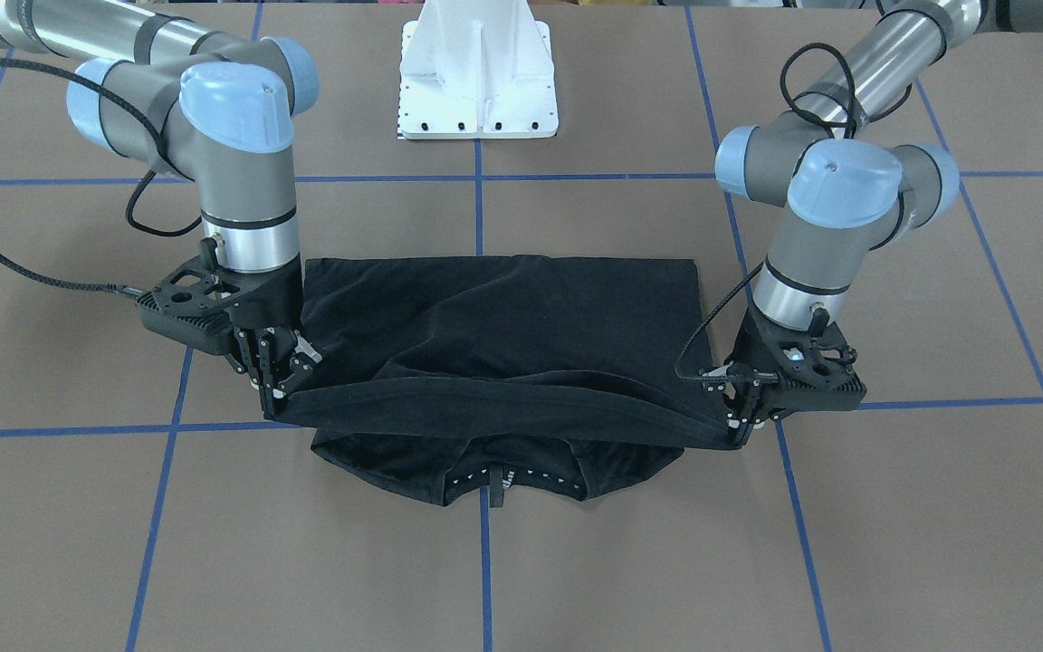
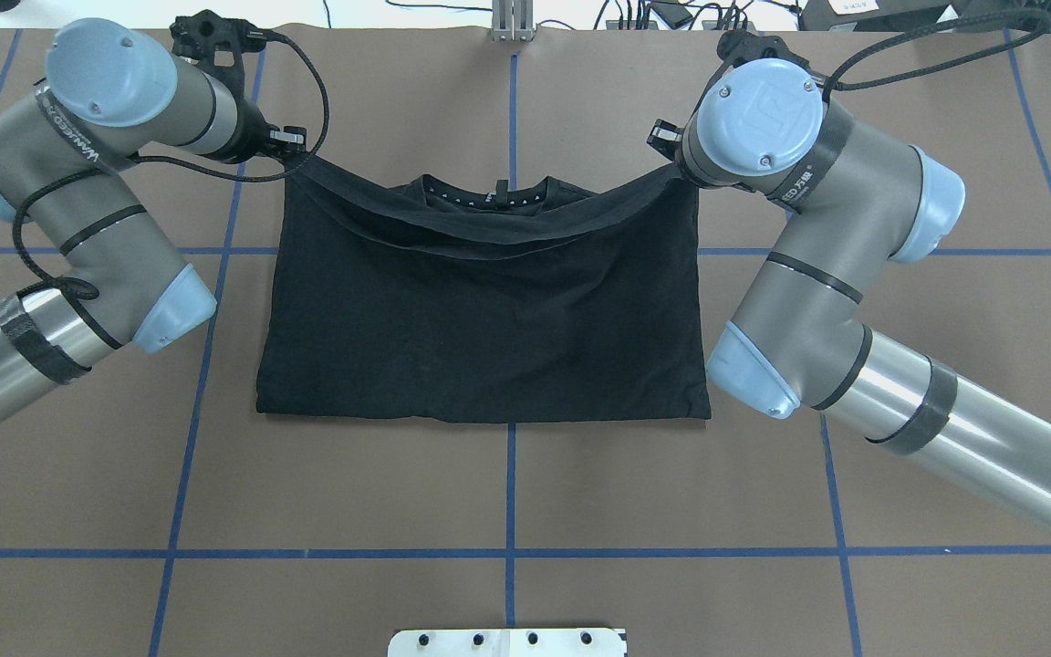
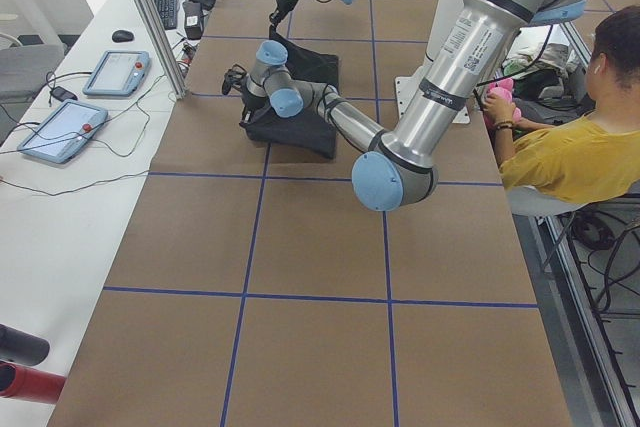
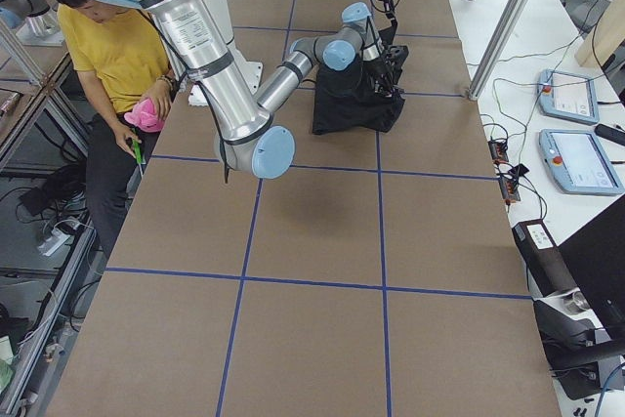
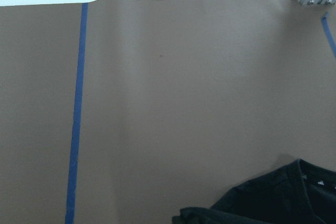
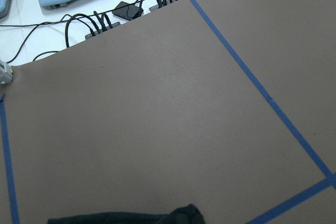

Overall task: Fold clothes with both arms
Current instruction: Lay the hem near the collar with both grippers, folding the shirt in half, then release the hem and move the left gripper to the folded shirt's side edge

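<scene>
The black T-shirt (image 1: 503, 308) lay on the worktop (image 1: 576, 561) between the arms, doubled over itself. The left end effector (image 1: 742, 424) and the right end effector (image 1: 279, 396) were each clamped on one end of its lifted edge (image 1: 503, 398), which sagged slightly and ran side to side (parallel to the collar (image 1: 503, 475)). The collar lay just beyond that edge, away from the robot and equally near both arms. The edge probably needed carrying slightly farther outward, then down.
</scene>
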Controlling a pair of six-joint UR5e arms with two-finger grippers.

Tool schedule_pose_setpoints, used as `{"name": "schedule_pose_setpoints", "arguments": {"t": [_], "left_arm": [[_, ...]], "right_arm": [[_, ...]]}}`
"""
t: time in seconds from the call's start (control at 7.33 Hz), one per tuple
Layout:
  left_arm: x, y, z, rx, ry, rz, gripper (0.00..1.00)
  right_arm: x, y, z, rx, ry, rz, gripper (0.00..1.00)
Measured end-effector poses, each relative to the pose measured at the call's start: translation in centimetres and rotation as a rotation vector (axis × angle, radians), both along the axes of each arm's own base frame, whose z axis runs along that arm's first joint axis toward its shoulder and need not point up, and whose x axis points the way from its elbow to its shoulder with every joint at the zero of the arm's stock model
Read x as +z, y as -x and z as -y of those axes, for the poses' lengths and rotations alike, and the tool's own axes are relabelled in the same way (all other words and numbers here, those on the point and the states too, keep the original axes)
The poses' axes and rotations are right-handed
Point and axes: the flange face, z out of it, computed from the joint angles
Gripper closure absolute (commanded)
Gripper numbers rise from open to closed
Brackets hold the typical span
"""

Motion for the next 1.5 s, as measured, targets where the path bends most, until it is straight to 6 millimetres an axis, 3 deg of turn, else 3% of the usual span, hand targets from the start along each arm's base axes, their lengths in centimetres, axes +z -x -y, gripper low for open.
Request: {"name": "schedule_pose_setpoints", "arguments": {"t": [0.41, 0.68, 0.82, 0.96, 1.09, 1.5], "left_arm": [[3.3, -2.6, 2.1, -0.011, 0.016, 0.055, 1.00], [4.0, -3.3, 2.4, -0.008, 0.010, 0.072, 1.00], [4.0, -3.3, 2.5, 0.009, -0.009, 0.084, 0.92], [3.9, -3.3, 2.6, 0.026, -0.029, 0.095, 0.15], [3.7, -3.3, 2.6, 0.033, -0.040, 0.097, 0.00], [1.8, -2.3, 2.4, 0.077, -0.149, 0.064, 0.00]], "right_arm": [[3.3, 1.5, 1.7, -0.022, -0.003, -0.036, 1.00], [4.1, 1.3, 2.3, -0.036, -0.008, -0.059, 1.00], [4.1, 1.0, 2.5, -0.038, -0.011, -0.063, 0.97], [4.2, 0.8, 2.7, -0.040, -0.014, -0.067, 0.01], [4.3, 0.9, 2.7, -0.047, -0.017, -0.074, 0.00], [4.0, -0.3, 3.3, -0.131, -0.026, -0.067, 0.00]]}}
